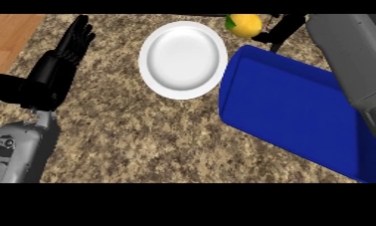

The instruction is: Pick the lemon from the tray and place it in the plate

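Observation:
The yellow lemon (244,25) with a green end is held up at the top of the view, just past the upper right rim of the white plate (183,59). My right hand (283,27) comes in from the right on its grey forearm, and its black fingers are curled against the lemon's right side. The blue tray (294,108) lies to the right of the plate and below the lemon, with nothing showing in it. My left hand (70,46) rests open at the far left, fingers pointing up, away from the plate.
The speckled stone counter (147,130) carries both plate and tray. A wooden strip (18,33) shows at the upper left corner. The right forearm (349,60) hangs over the tray's right end.

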